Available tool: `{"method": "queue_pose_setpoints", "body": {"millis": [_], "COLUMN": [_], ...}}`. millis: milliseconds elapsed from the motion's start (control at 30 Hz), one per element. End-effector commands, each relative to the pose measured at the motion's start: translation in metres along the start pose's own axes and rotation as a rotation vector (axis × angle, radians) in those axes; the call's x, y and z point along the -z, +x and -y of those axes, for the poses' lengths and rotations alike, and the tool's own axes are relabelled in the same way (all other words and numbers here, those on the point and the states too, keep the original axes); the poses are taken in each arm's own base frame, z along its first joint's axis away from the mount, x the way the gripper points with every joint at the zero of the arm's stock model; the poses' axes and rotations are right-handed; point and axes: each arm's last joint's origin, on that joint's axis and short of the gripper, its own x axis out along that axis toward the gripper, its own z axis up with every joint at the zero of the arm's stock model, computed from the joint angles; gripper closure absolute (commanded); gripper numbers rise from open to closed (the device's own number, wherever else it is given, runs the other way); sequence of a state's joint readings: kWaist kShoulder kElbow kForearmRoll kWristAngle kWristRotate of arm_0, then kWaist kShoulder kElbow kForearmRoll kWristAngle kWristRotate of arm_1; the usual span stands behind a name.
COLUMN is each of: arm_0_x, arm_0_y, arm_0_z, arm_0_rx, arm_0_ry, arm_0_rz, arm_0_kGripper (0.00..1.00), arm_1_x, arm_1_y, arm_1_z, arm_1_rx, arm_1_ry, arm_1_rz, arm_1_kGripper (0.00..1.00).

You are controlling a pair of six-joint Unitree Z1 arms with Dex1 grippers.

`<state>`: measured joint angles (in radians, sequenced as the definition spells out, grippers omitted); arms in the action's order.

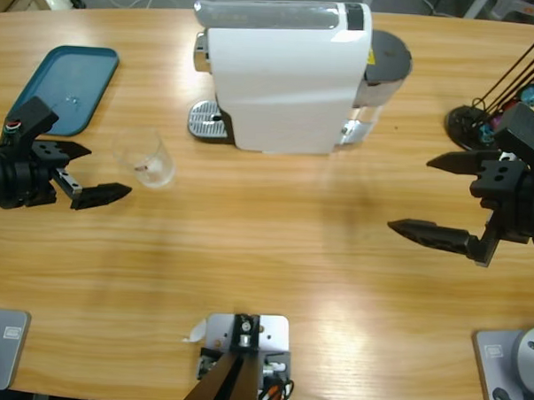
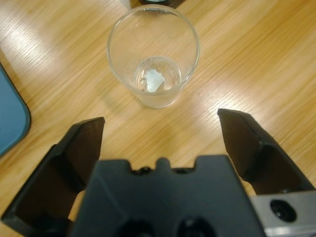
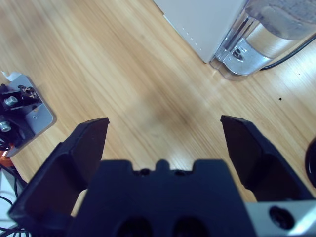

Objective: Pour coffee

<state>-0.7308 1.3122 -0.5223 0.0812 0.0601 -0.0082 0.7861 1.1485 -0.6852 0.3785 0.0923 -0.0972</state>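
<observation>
A clear glass tumbler (image 1: 149, 159) stands upright on the wooden table, left of the white coffee machine (image 1: 281, 72). In the left wrist view the tumbler (image 2: 153, 54) holds no liquid, only a small white scrap at its base. The coffee is out of view. My left gripper (image 1: 107, 169) is open just left of the tumbler, apart from it; in its wrist view the left gripper (image 2: 160, 121) has the glass straight ahead of its jaws. My right gripper (image 1: 411, 194) hangs open over bare table at the right, and nothing lies between the jaws of the right gripper (image 3: 165, 121).
The machine's metal drip tray (image 1: 208, 120) faces left, just beyond the tumbler. A teal tray (image 1: 68, 85) lies at the back left. The machine's water tank (image 3: 266, 39) is at its right end. A black stand with rods (image 1: 470, 120) sits at the far right.
</observation>
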Motion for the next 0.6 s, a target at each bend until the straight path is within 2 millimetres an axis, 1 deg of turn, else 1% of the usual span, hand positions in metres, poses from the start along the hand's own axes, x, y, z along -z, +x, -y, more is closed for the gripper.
{"method": "queue_pose_setpoints", "body": {"millis": [33, 467, 600], "arm_0_x": [0.006, 0.007, 0.007], "arm_0_y": [0.009, 0.002, -0.006], "arm_0_z": [0.003, 0.002, 0.002], "arm_0_rx": [0.018, 0.019, 0.018], "arm_0_ry": [0.016, 0.016, 0.016], "arm_0_rz": [-0.045, -0.022, 0.011], "arm_0_kGripper": [0.018, 0.018, 0.018], "arm_1_x": [0.009, 0.009, 0.009], "arm_1_y": [0.003, 0.003, 0.003], "arm_1_z": [-0.003, -0.003, -0.003], "arm_1_rx": [-0.02, -0.025, -0.024], "arm_1_ry": [-0.019, -0.02, -0.02], "arm_1_rz": [-0.016, -0.016, -0.015], "arm_1_kGripper": [0.0, 0.0, 0.0]}}
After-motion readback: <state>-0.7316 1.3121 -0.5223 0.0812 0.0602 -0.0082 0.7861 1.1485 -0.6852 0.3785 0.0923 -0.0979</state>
